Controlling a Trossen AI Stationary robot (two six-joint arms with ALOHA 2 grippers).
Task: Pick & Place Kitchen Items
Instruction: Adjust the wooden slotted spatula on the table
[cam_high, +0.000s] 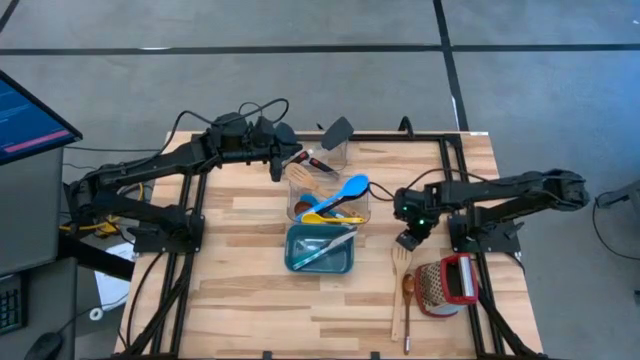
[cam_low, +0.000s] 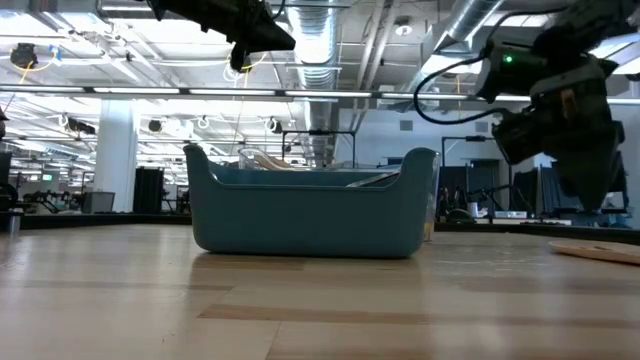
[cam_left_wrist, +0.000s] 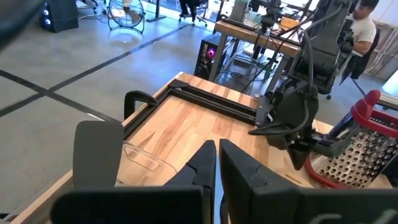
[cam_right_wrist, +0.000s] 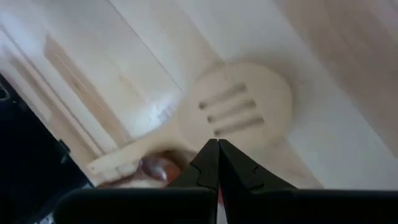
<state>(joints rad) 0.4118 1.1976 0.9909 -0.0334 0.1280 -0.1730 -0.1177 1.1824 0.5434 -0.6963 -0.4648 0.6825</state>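
Pale slotted wooden spatula lies flat under the closed, empty right gripper; light and stiff, I'd pinch its slim handle.

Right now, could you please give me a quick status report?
Both pincers shut, empty. Right pincer above pale slotted spatula; left pincer beside clear container. Nothing blocking.

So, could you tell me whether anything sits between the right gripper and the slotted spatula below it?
Nothing visible does. The right gripper, shut, hangs just above the slotted spatula, which lies bare on the table. A brown spoon lies beside its handle, not over the head.
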